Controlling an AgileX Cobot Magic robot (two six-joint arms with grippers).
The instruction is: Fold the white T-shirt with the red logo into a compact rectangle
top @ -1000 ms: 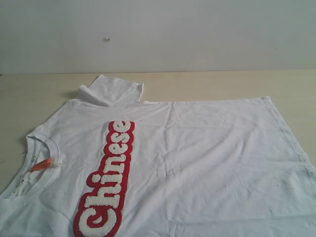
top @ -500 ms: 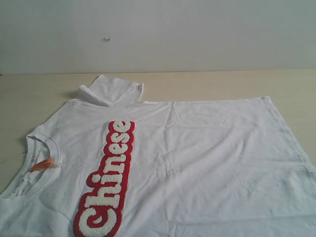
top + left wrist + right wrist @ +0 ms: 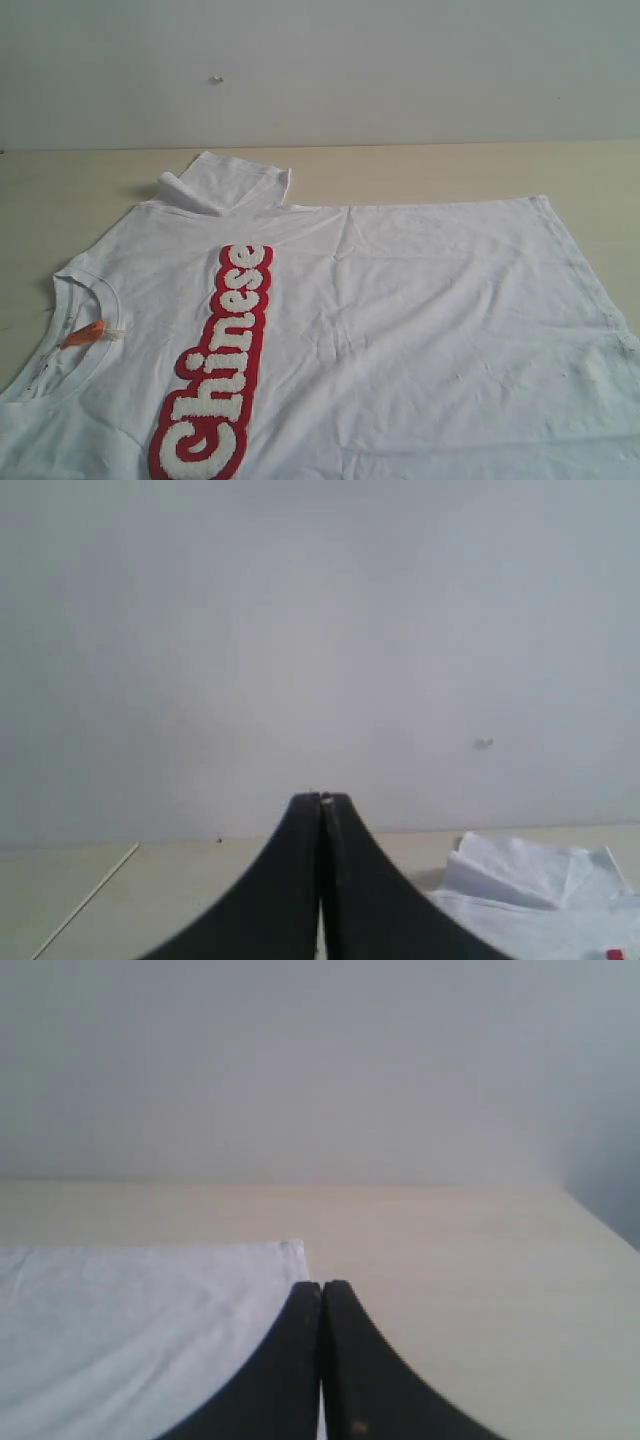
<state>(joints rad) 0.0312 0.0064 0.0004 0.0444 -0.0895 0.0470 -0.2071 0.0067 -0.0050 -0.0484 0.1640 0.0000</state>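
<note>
The white T-shirt (image 3: pixel 400 320) lies spread flat on the table, collar and orange neck tag (image 3: pixel 85 333) at the left, hem at the right. Its far sleeve (image 3: pixel 225 182) is folded up in a bunch. The red logo (image 3: pixel 215 365) with white letters runs down the chest. Neither arm shows in the exterior view. My left gripper (image 3: pixel 322 800) is shut and empty, held above the table with the sleeve (image 3: pixel 530 875) off to one side. My right gripper (image 3: pixel 322 1287) is shut and empty, held well above the table with the shirt's corner off to the left.
The light wooden table (image 3: pixel 450 170) runs back to a plain pale wall (image 3: pixel 320 70). Bare tabletop shows behind the shirt and to the far left (image 3: pixel 50 200). The table's edge (image 3: pixel 600 1220) shows in the right wrist view.
</note>
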